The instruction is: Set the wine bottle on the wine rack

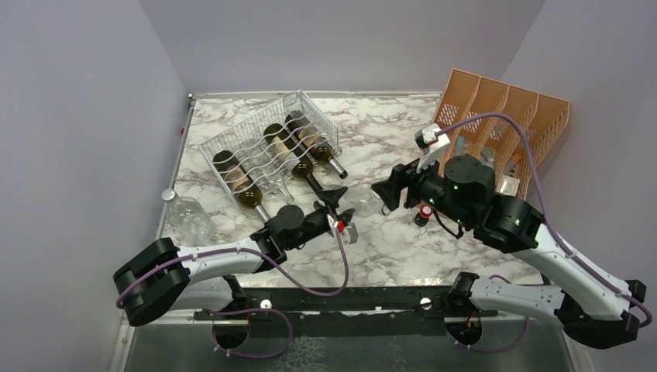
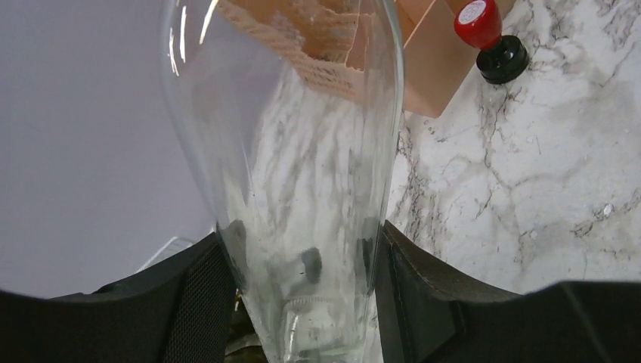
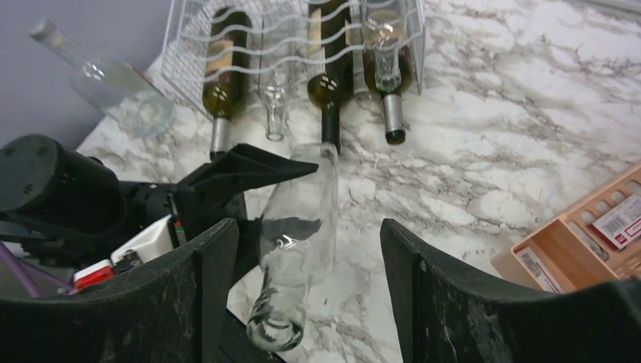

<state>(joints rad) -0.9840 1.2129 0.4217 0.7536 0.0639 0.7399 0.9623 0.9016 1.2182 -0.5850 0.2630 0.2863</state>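
Here, left gripper (image 2: 302,246) clamping wine bottle (image 2: 291,144)

Bright even light w/ soft shadows, glare on clear bottle (image 2: 295,166), foregrnd blurry.

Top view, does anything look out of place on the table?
A clear glass bottle stands upright at the marble table's left edge, outside the silvery wire wine rack.

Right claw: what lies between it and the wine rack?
The clear wine bottle in the left claw, then necks of racked bottles; right wrist view.
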